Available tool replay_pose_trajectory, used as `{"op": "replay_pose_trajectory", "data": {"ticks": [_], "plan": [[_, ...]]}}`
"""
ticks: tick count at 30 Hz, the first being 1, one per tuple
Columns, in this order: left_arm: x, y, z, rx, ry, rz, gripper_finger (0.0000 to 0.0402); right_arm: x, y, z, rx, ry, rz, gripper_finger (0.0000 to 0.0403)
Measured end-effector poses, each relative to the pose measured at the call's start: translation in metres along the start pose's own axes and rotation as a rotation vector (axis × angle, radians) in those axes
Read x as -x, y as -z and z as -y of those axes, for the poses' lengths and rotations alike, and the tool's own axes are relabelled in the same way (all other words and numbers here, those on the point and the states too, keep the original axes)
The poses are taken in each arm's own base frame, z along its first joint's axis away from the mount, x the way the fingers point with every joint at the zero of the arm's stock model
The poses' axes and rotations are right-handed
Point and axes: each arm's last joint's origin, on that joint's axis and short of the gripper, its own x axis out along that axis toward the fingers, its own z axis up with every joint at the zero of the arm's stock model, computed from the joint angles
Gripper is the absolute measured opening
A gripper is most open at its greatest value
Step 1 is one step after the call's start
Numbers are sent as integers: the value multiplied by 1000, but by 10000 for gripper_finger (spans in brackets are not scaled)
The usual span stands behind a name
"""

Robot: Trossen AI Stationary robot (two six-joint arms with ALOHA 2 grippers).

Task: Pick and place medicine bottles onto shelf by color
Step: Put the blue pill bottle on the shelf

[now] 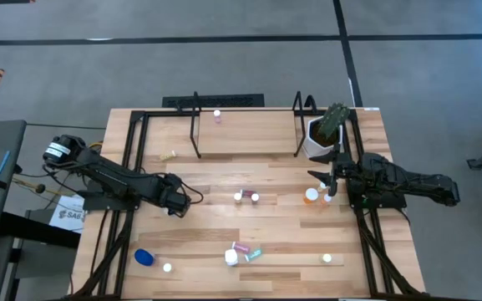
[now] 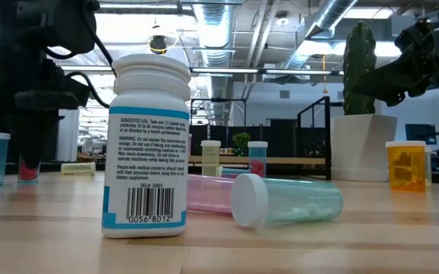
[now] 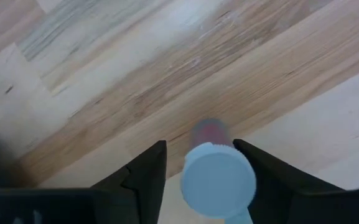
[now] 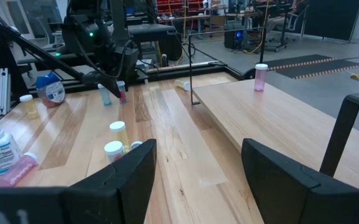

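A light-wood table (image 1: 207,230) with small medicine bottles scattered over it.

Nearest its front edge, a tall white bottle with a barcode label (image 2: 147,148) stands upright. Just beside it a pink bottle (image 2: 208,194) and a teal bottle (image 2: 287,202) lie on their sides. A wider blue bottle (image 1: 144,257) lies toward the front left corner, with a tiny white-capped bottle (image 1: 167,267) near it.

Midway back, two small bottles (image 1: 239,196) stand close together at the centre, and an orange bottle (image 2: 405,166) stands farther right.

At the left of this middle band, the left tool (image 3: 199,146) points down over a white-capped bottle with pink contents (image 3: 218,180). Its two dark fingers (image 3: 148,174) stand apart, one on each side of the cap. A sliver of table shows between one finger and the cap, so the bottle is not clamped. A pale teal bottle (image 4: 106,94) stands just beside it.

At the right, the right tool (image 4: 198,146) hangs above the table near the orange bottle, fingers wide apart and holding nothing.

Behind it is a white pot with a green plant (image 1: 317,138). A pale yellow bottle (image 1: 169,155) lies far left.

Farthest back stands the shelf (image 1: 249,138) — a low wood board in black rods — with one pink bottle (image 4: 261,77) upright on it.
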Motion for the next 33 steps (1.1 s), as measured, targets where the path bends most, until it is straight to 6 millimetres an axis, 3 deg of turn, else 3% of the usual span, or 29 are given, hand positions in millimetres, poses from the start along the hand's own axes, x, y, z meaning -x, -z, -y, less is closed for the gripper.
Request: {"op": "replay_pose_trajectory", "data": {"ticks": [12,23,33], "plan": [[2,-2,1,8,23,18,160,0,0,0,0,0,-1,260],[12,-7,0,15,53,32,195,0,0,0,0,0,1,260],[20,-7,-1,20,36,10,164,0,0,0,0,0,0,260]]}}
